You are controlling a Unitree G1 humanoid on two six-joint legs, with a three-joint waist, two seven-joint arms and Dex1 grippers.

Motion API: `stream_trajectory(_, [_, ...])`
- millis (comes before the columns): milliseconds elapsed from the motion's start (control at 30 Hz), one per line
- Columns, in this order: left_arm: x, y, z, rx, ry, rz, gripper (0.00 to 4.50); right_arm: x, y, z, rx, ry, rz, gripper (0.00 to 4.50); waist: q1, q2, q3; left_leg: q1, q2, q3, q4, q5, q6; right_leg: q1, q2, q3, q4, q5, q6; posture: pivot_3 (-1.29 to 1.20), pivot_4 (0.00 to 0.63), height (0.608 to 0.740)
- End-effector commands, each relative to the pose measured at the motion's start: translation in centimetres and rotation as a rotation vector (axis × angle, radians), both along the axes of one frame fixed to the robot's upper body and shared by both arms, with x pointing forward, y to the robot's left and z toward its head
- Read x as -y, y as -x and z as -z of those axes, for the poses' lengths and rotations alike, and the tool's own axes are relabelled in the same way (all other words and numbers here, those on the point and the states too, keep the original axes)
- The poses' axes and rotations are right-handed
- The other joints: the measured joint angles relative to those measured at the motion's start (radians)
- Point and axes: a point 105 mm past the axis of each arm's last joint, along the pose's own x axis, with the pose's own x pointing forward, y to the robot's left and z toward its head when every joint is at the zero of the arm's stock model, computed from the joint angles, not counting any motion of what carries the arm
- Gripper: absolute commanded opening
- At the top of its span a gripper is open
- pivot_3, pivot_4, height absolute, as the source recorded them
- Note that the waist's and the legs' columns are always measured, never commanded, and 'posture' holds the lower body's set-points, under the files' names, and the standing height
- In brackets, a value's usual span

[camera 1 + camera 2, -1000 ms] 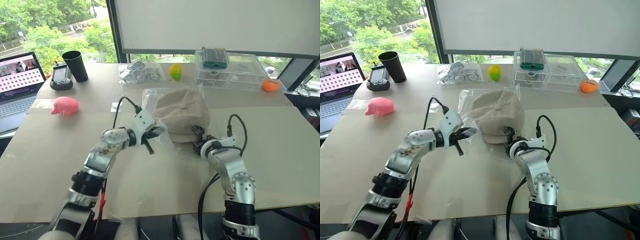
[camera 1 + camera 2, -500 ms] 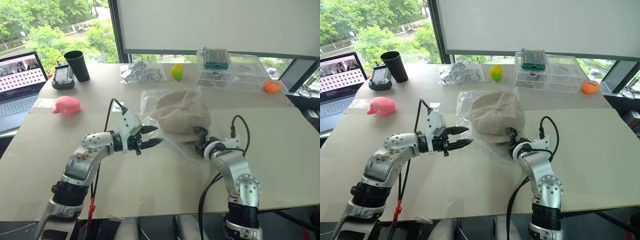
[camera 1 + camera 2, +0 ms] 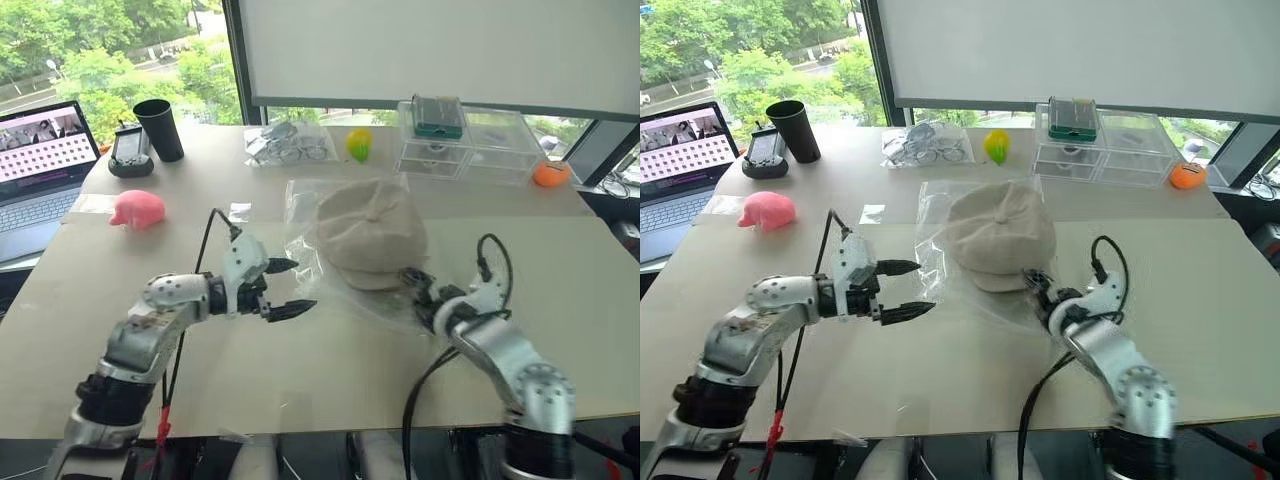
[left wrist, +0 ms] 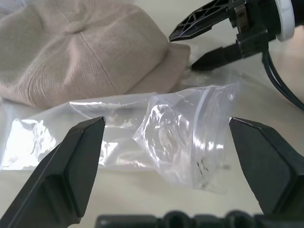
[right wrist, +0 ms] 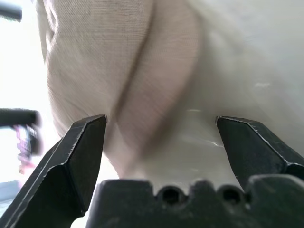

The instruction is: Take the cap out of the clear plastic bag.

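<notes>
- No brand, label or writing is legible on any item; the laptop (image 3: 40, 150) screen shows only rows of small tiles.
- The cap (image 3: 370, 232) is soft beige woven fabric, round, sewn in panels meeting at a top button, its brim towards the right hand (image 3: 417, 287).
- The clear plastic bag (image 4: 185, 137) is thin, glossy, crinkled film, lying flat on the matte tan table (image 3: 330, 380) under and around the cap, just ahead of both hands.
- The left hand (image 3: 283, 288) has its two black pointed fingers spread wide, gripping nothing, beside the bag's edge.
- The right hand is also fully parted and empty, close to the cap's brim.
</notes>
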Motion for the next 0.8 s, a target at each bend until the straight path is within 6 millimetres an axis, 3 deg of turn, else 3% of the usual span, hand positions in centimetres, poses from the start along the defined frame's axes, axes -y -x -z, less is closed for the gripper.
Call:
stream_trajectory(33, [-2.0,1.2,-1.3,-0.024,0.024,-0.011,4.46,0.6,1.7,-4.1,0.150,0.160,-0.196,4.50,-0.004,0.000,0.000,0.000,0.000,0.001,0.000,0.000,0.000,0.000,0.000,0.001,0.000,-0.001,0.001,0.00,0.150,0.740])
stream_trajectory(200, [-4.5,0.4,-1.8,-0.064,0.105,-0.157,4.46,1.0,2.2,-6.9,0.266,0.361,-0.400,4.50,-0.002,0.000,0.000,0.005,0.002,0.001,-0.001,0.000,0.000,0.002,0.002,0.001,0.001,-0.004,0.002,0.00,0.150,0.740])
stream_trajectory(300, [-8.7,-2.9,-2.0,0.007,0.204,-0.509,4.46,2.6,0.2,-10.1,0.443,0.700,-0.371,4.50,0.004,0.005,0.001,0.004,0.001,0.001,-0.001,0.000,0.000,0.002,0.002,0.000,0.000,-0.003,0.003,0.00,0.150,0.740])
stream_trajectory(433, [-13.1,-5.2,-0.9,0.102,0.181,-0.903,4.46,4.6,-2.6,-11.1,0.529,0.936,-0.179,4.50,0.002,0.001,-0.002,0.003,0.000,0.003,0.000,0.000,0.000,0.001,0.001,0.002,-0.002,-0.001,0.008,0.00,0.150,0.740])
stream_trajectory(500, [-15.2,-5.2,0.4,0.153,0.181,-1.167,4.46,6.4,-4.6,-9.2,0.477,1.168,-0.004,4.50,0.004,-0.003,-0.003,0.003,0.001,0.002,0.000,0.000,0.000,0.001,0.002,0.002,-0.002,-0.001,0.008,0.00,0.150,0.740])
stream_trajectory(567, [-16.3,-4.5,1.4,0.156,0.237,-1.333,4.46,7.1,-5.5,-7.2,0.420,1.321,0.048,4.50,0.007,-0.004,-0.004,0.002,0.000,0.003,0.000,0.000,0.000,0.001,0.000,0.003,-0.003,-0.001,0.008,0.00,0.150,0.740])
stream_trajectory(800, [-17.5,-3.0,3.4,0.138,0.268,-1.455,4.46,8.8,-6.7,-5.2,0.382,1.335,0.112,4.50,0.028,-0.004,-0.004,-0.004,-0.002,0.004,0.000,0.000,0.000,-0.006,-0.002,0.004,-0.001,0.004,0.002,0.00,0.150,0.740])
